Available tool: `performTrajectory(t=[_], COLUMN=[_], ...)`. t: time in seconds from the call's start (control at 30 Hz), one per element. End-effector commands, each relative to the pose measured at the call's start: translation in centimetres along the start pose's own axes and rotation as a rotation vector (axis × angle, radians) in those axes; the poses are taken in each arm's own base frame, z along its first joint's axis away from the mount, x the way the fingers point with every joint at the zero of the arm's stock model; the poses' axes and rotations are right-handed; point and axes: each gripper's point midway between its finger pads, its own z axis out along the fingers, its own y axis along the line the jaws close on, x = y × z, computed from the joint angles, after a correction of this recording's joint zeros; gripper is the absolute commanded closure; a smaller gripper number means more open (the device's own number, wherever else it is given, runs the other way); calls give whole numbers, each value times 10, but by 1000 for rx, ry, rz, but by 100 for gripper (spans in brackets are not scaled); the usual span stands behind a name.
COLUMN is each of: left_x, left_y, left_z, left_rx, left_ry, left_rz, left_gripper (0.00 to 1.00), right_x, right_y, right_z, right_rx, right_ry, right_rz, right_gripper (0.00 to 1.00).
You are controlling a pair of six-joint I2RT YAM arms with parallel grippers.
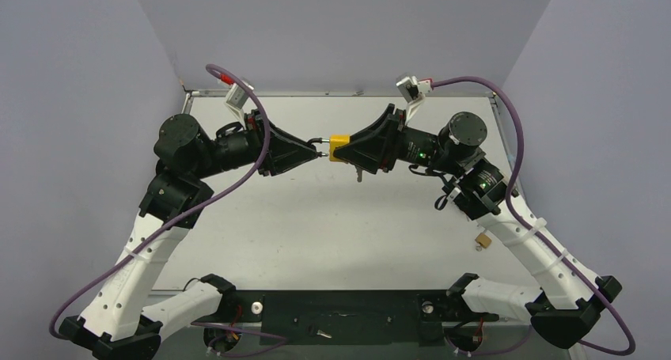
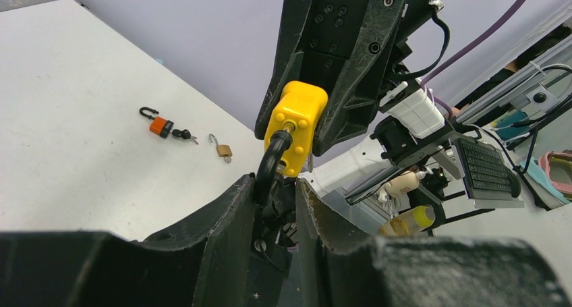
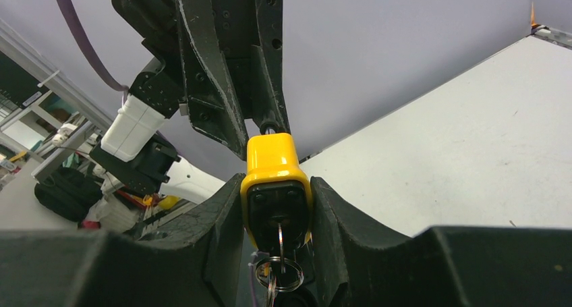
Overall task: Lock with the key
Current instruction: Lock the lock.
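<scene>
Grips oppose each other midair over the bench [image 1: 316, 241]: your right gripper [image 1: 349, 149] clamps the yellow padlock [image 1: 339, 143] by its body, bracing it while your left gripper [image 1: 320, 149] pinches the black shackle [image 2: 268, 164], likely to push it home. The key [image 3: 279, 236] sits in the keyhole [image 3: 277, 220] at the body's gripped end, ring [image 3: 280, 274] dangling; its blade and the shackle's free leg are hidden.
</scene>
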Motion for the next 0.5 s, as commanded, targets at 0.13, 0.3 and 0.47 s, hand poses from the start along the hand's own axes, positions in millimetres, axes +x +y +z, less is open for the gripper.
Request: performTrajectory(t=[0.13,0.3,0.47], left_x=[-14,-12,-10], left_y=[-17,-12,-13], left_z=[-4,0,3], left_rx=[42,36,69], left_ry=[-29,-28,-32], left_rz=[69,50,29], left_gripper=[84,100,100], right_x=[-19,-16,-9], right_y=[27,28,30], right_z=[-10,-10,-5], right_rx=[-63,-69,-84], right_ry=[-67,-58,-38], right_rz=[-75,-76,-68], right_gripper=[100,100,100])
